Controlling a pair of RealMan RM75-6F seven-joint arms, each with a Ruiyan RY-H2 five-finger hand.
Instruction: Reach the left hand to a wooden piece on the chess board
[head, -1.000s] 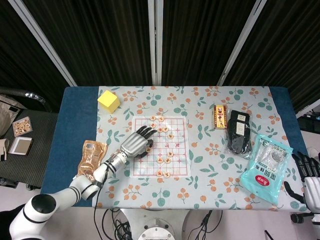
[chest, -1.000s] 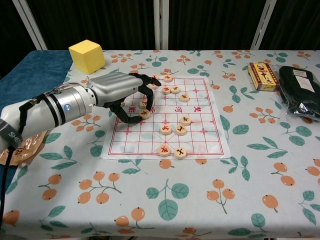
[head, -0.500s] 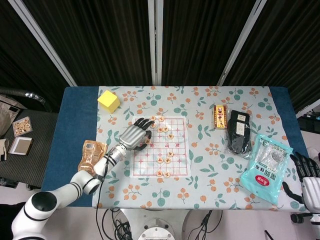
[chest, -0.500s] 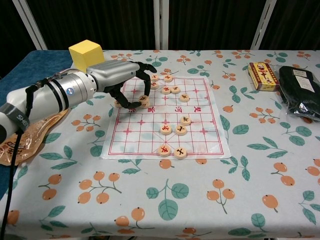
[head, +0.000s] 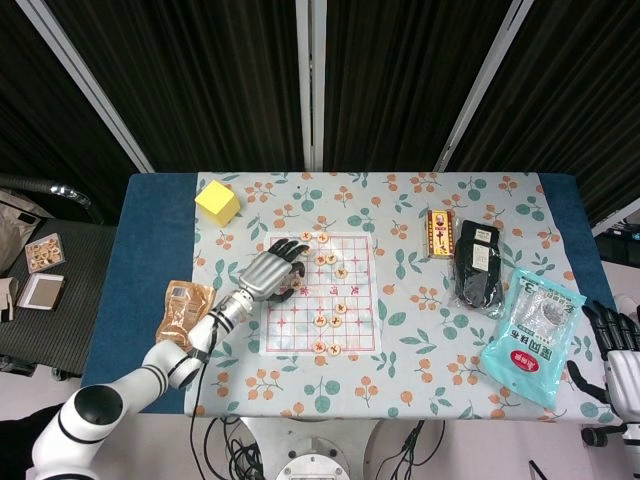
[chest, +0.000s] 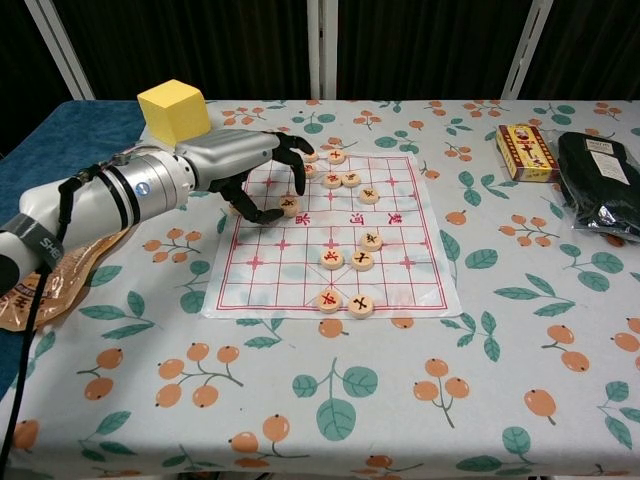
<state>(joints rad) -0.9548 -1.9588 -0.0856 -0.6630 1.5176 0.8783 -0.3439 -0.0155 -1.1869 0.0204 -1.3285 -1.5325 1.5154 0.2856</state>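
The paper chess board (chest: 300, 280) lies mid-table with several round wooden pieces on it. My left hand (chest: 255, 172) hovers over the board's far left corner with its fingers arched downward and apart. One wooden piece (chest: 290, 205) lies just under the fingertips, beside the thumb tip, and is not lifted. In the head view the left hand (head: 272, 270) covers the board's (head: 355, 320) upper left part. More pieces (chest: 332, 259) sit in the middle and near the front edge. My right hand (head: 612, 345) hangs off the table's right edge, holding nothing, fingers apart.
A yellow cube (chest: 174, 110) stands behind the left hand. A snack packet (head: 183, 313) lies left of the board under the forearm. To the right lie a small red box (head: 437, 233), a black pouch (head: 477, 265) and a blue-green bag (head: 533, 335).
My left hand has moved slightly away from me. The piece by the left thumb has also moved away from me, and the right hand has stayed put.
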